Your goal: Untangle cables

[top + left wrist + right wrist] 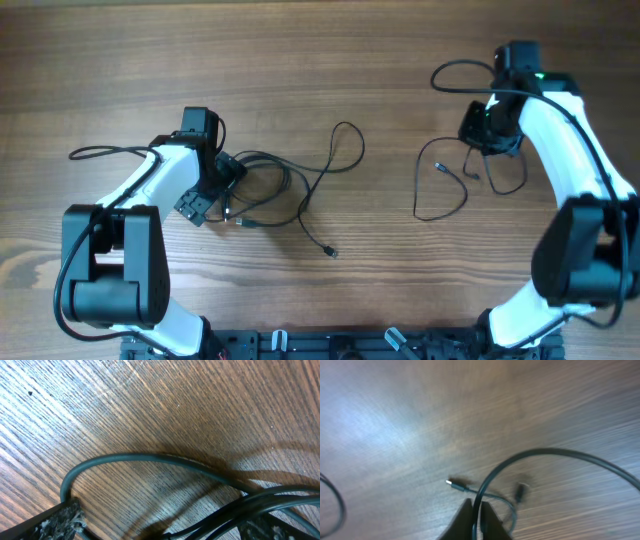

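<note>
My left gripper [212, 198] sits low at the left edge of the tangle of cables [285, 175], which lies left of the table's [320, 50] middle. Its fingers [60, 521] are spread wide, and they grasp nothing. In my left wrist view one cord of the tangle arches across the wood between them, and more strands cross at the lower right, close to my other fingertip. From the tangle one thin loop [348, 128] reaches up and to the right, and a single strand trails down toward the near edge and ends in a small plug [330, 252].

My right gripper [488, 135] is at the far right side of the table, above the loose cable [416, 200], which lies well apart from the tangle in an open loop. My right fingertips [464, 522] are drawn almost together, and a cord runs up out of the narrow slot between them and bends away to the right. The view is blurred, so I say only that they seem to be pinching it. Just beyond them two small plug ends [451, 482] rest on the wood.
</note>
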{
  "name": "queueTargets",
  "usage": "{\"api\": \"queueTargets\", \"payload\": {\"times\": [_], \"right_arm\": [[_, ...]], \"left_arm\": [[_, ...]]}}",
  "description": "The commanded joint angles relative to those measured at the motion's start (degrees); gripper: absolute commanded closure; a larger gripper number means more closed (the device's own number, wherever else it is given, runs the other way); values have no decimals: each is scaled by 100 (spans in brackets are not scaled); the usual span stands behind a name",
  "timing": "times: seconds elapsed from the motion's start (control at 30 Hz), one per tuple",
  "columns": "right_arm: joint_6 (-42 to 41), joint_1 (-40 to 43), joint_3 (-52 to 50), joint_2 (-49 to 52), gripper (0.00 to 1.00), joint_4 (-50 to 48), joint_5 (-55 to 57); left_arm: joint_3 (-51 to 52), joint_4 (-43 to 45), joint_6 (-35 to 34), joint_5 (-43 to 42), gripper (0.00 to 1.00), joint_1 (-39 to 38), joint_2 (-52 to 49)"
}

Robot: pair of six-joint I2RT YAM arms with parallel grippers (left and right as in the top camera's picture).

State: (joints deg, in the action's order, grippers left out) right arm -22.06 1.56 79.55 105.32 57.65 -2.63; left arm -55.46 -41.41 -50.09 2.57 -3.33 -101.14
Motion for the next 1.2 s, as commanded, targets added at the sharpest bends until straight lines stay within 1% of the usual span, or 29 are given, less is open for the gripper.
{"api": "queueTargets", "payload": {"times": [0.0, 0.03, 0.07, 0.1, 0.13, 0.2, 0.3, 0.4, 0.5, 0.6, 0.63, 0.73, 0.8, 0.83, 0.9, 1.0, 1.07, 1.17], "right_arm": [[-20, -151, 59, 407, 73, 85, -529], [-20, -192, 59, 442, 69, 83, -525], [-26, -232, 59, 463, 59, 66, -509], [-24, -269, 59, 463, 43, 37, -503], [-22, -289, 59, 463, 21, 24, -487], [-9, -319, 59, 463, 0, 2, -468], [101, -326, 59, 463, 0, -26, -415], [85, -302, 94, 437, 0, -109, -63], [85, -289, 254, 310, 0, -122, 308], [120, -289, 442, 136, 0, -98, 354], [221, -289, 487, 59, 0, -74, 345], [1032, -289, 474, -142, 0, 173, 131], [1340, -289, 409, -138, 0, 330, 133], [1475, -289, 280, -122, 0, 332, 138], [1480, -291, -57, -118, 0, 302, 94], [1692, -323, -452, -116, 0, 103, -221], [2068, -382, -743, -116, 0, -173, -501], [2100, -463, -1176, -116, 0, -804, -402]], "left_arm": [[232, 223, -11, -166, 0, -31, -323], [232, 223, -11, -166, 0, -31, -323], [232, 223, -11, -166, 0, -31, -323], [232, 221, -11, -166, 0, -31, -323], [232, 221, -11, -166, 0, -31, -323], [232, 221, -11, -166, 0, -31, -323], [232, 223, -13, -166, 0, -31, -323], [232, 223, -11, -166, 0, -31, -323], [232, 223, -11, -166, 0, -31, -323], [232, 223, -13, -166, 0, -31, -323], [232, 221, -11, -166, 0, -31, -323], [232, 221, -13, -168, 0, -31, -323], [232, 225, -15, -168, 0, -31, -323], [232, 243, -15, -168, 0, -31, -323], [232, 291, -15, -170, 0, -33, -323], [232, 310, -13, -190, 0, -31, -323], [232, 310, -13, -188, 0, -31, -323], [232, 306, -13, -197, 0, -33, -323]]}}
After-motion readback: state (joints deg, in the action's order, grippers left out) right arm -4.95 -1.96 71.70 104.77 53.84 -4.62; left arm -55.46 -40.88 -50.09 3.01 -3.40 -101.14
